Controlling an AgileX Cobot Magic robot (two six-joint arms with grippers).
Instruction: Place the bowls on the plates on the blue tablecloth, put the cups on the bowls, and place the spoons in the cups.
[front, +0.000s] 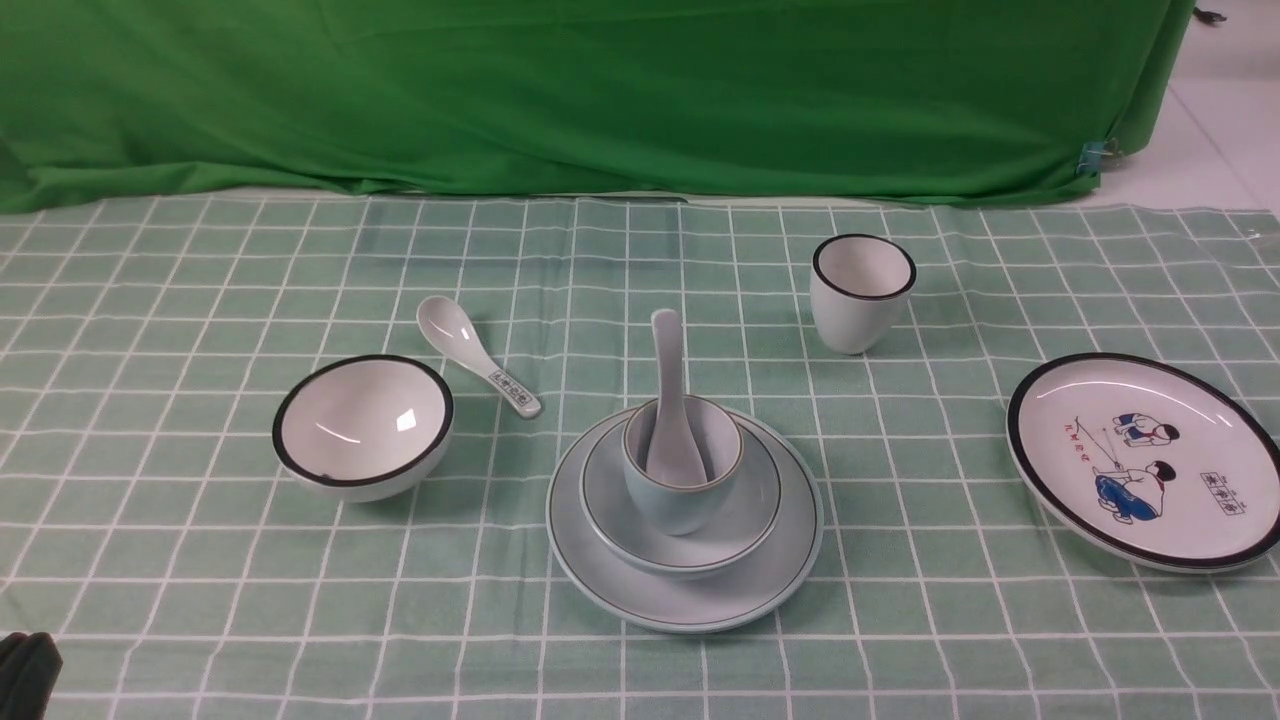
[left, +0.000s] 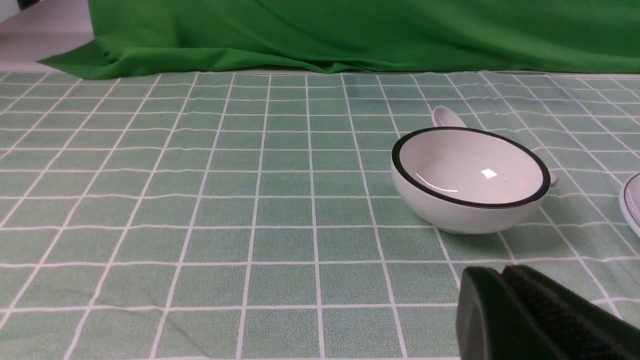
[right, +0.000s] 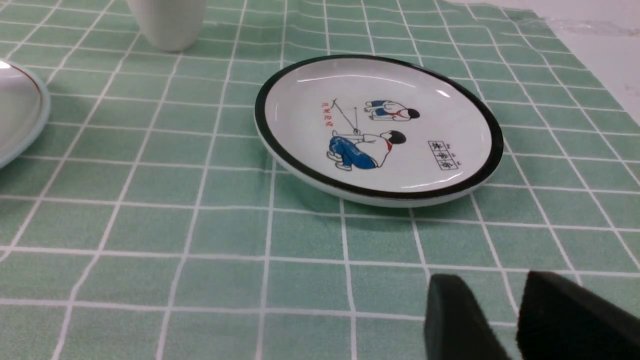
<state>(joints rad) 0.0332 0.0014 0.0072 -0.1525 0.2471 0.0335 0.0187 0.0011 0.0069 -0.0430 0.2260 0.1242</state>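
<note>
Left fingers (left: 495, 292): together, nothing held, above the cloth (left: 280, 245). Right fingers (right: 472, 312): apart, nothing between them.

Item, finished set: pale plate (front: 685, 605), pale bowl (front: 620, 520), pale cup (front: 672, 500) and plain spoon (front: 672, 400), stacked between the two pairs of fingers, farther out. Best left unbumped.

Item, patterned plate (right: 380, 125): beyond the right fingers, bare; the likely seat for the white bowl.

Item, white bowl (left: 470, 170): beyond the left fingers, upright on the cloth. Judged next to move. Part the left fingers first, lower them with one inside the wall and one outside, close gently, lift level. The plate lies on the right fingers' side, so a handover or mid-cloth set-down may serve; carry around the tall spoon handle.

Item, marked spoon (front: 465, 345): just past the bowl from the left fingers; avoid brushing it.

Item, white cup (front: 858, 300): farther out than the patterned plate, upright, for later.
</note>
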